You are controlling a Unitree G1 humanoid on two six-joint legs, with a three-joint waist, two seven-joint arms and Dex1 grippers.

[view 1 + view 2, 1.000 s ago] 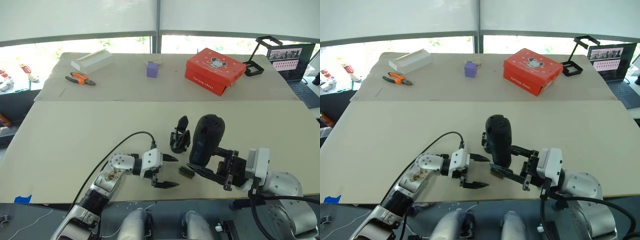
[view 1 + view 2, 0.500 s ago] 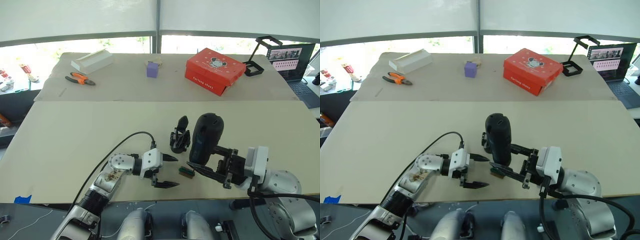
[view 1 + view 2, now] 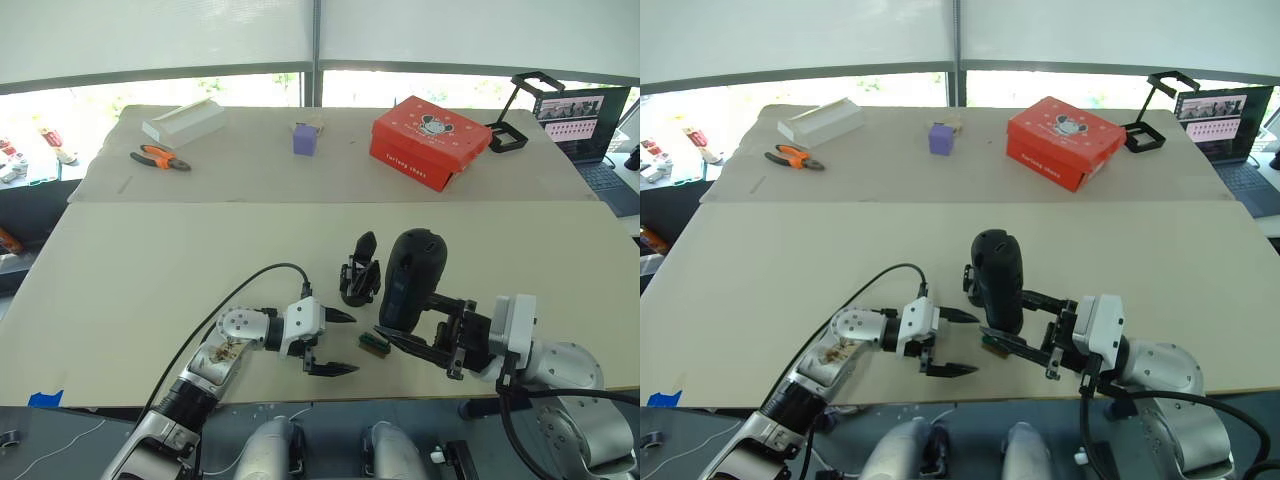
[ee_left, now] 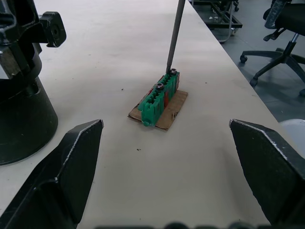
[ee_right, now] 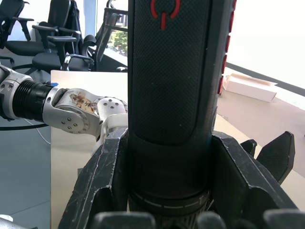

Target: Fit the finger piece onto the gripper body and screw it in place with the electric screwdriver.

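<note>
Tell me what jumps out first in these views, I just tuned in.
The right gripper holds the electric screwdriver upright near the table's front edge, its bit resting on a screw in the small green block. The left gripper sits open just left of that block, empty, and the gripper body stands right behind it.

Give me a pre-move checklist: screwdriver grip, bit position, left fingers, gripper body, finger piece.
1. Right gripper shut on the electric screwdriver: ok.
2. Metal bit down on a screw head in the green block: ok; actual engagement: cannot tell.
3. Left gripper open, holding nothing, beside the block: ok.
4. Gripper body upright on the table, untouched: ok.
5. Finger piece fitted onto the gripper body: cannot tell.
</note>
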